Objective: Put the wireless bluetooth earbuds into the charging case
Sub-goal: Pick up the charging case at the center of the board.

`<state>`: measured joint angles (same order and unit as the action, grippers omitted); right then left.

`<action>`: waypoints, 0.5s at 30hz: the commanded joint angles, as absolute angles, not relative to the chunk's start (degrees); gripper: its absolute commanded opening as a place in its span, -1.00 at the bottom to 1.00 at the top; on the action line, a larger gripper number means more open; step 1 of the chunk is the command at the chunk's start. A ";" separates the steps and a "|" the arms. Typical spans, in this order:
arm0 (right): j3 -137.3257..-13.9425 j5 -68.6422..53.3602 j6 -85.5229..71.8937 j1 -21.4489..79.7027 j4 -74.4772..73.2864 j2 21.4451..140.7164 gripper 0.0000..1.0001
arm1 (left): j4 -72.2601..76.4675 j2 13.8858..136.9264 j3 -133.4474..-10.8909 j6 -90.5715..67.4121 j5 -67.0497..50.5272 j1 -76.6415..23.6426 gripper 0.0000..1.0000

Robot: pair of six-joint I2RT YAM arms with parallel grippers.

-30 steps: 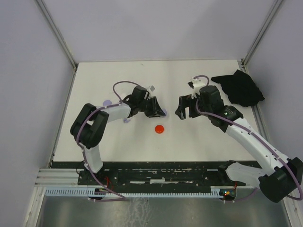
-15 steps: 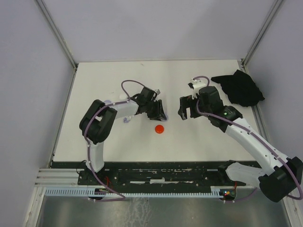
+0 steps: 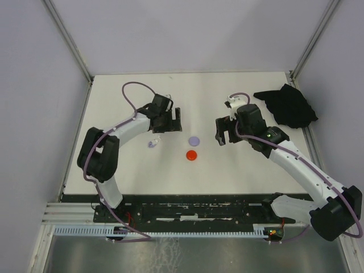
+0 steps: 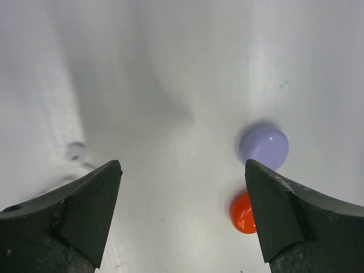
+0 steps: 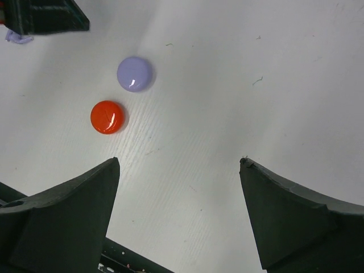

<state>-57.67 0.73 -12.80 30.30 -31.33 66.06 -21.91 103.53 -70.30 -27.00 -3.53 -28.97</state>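
A round lilac charging case (image 3: pixel 194 140) lies flat on the white table, with a round red case (image 3: pixel 192 154) just nearer to me. In the left wrist view the lilac case (image 4: pixel 264 147) sits beyond the right fingertip, and the red case (image 4: pixel 242 212) is half hidden behind it. A tiny lilac earbud (image 3: pixel 152 144) lies to the left and shows blurred (image 4: pixel 74 150) in the left wrist view. My left gripper (image 3: pixel 169 126) (image 4: pixel 182 165) is open and empty, left of the cases. My right gripper (image 3: pixel 225 135) (image 5: pixel 179 161) hangs open and empty, to their right. In the right wrist view both cases lie ahead: lilac (image 5: pixel 135 73), red (image 5: pixel 107 116).
A crumpled black cloth (image 3: pixel 287 105) lies at the table's far right. The left gripper's finger (image 5: pixel 45 16) and a lilac earbud (image 5: pixel 17 38) show at the top left of the right wrist view. Grey walls enclose the table on three sides.
My left gripper has opened and drawn back to the left and away. The lilac case it covered now lies bare on the table. The right arm has barely moved.
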 commanded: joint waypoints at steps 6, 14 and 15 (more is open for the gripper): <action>-59.59 2.60 -11.52 30.18 -30.64 66.15 0.89 | -26.55 97.86 -74.14 -16.37 7.24 -15.56 0.90; -60.34 2.21 -11.69 30.14 -30.62 67.77 0.89 | -26.43 106.40 -82.69 -15.31 7.41 -11.50 0.88; -60.44 2.20 -11.71 30.11 -30.73 68.03 0.89 | -26.51 107.83 -83.91 -15.25 7.22 -11.13 0.87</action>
<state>-57.76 1.58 -12.12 30.30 -31.38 67.31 -27.27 103.46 -78.37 -18.57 6.15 -12.14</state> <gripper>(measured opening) 0.945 0.946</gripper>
